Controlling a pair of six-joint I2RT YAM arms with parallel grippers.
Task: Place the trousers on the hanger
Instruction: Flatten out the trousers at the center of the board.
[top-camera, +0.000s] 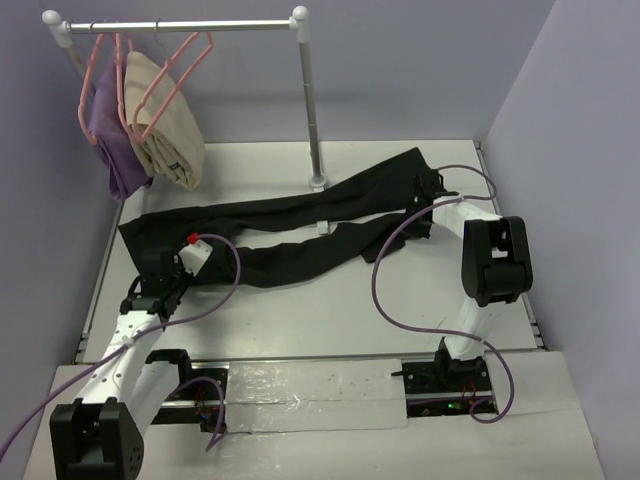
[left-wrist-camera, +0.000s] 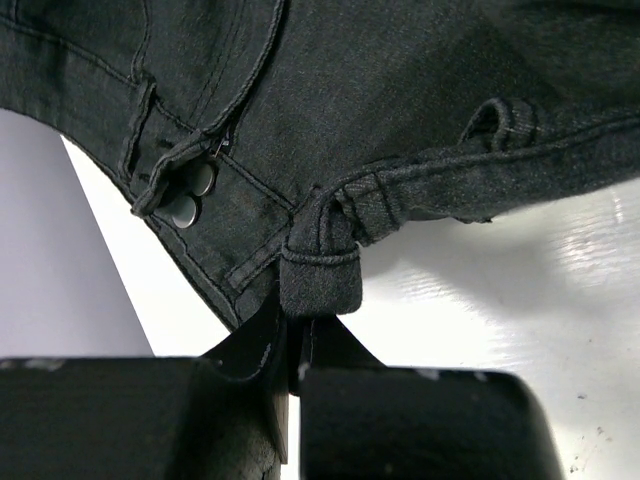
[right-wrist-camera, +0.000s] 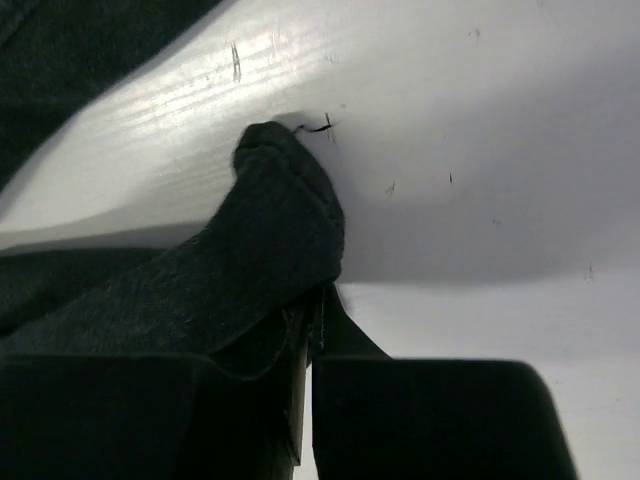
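Left wrist: left fingers (left-wrist-camera: 245, 350) pinch trousers (left-wrist-camera: 400, 100) waistband edge; right fingers (right-wrist-camera: 350, 342) pinch hem

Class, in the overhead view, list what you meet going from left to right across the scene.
In order: purple garment → beige garment → rack's upright post → right end effector. Left out: the trousers, which span most of the width and so have no single place.

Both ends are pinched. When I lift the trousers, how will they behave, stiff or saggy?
Probably floppy: the trousers lie in loose folds across the table, so the middle should sag between grips. The left gripper pinches only a fold of the waistband edge, which may stretch or slip. The denim-like weave looks grippy, likely not slippery.
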